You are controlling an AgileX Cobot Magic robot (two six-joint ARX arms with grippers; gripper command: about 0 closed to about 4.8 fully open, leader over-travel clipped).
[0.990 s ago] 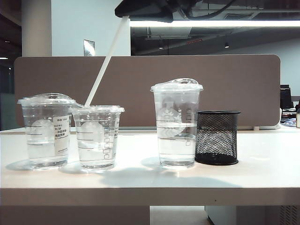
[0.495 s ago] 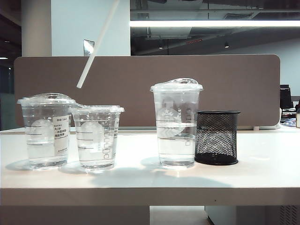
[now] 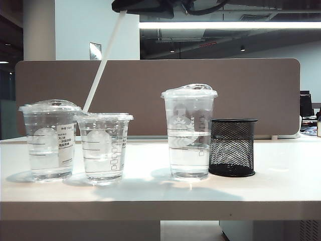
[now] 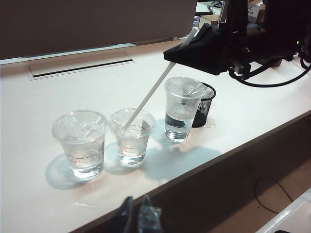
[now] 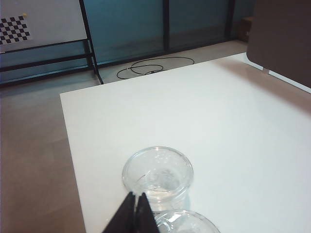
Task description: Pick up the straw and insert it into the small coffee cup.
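Observation:
The straw (image 3: 103, 63) slants down from my right gripper (image 3: 125, 9), which is shut on its upper part at the top edge of the exterior view. Its lower end rests at the lid of the small coffee cup (image 3: 103, 145), the middle, shortest cup. In the left wrist view the straw (image 4: 148, 94) runs from the black right gripper (image 4: 170, 56) to the small coffee cup's (image 4: 131, 136) lid; whether the tip is inside I cannot tell. In the right wrist view the right gripper (image 5: 136, 195) stands shut and the straw is hidden. My left gripper (image 4: 136, 198) hangs shut off the table's front edge, empty.
A labelled clear cup (image 3: 50, 140) touches the small cup's left side. A tall clear cup (image 3: 189, 133) and a black mesh pen holder (image 3: 232, 147) stand to the right. A brown partition (image 3: 251, 85) runs behind the white table (image 3: 281, 186).
The straw rose clear of the cups half a second ago, then came back down. Its lower end now sits slightly further left at the small cup's lid. The left arm stayed still.

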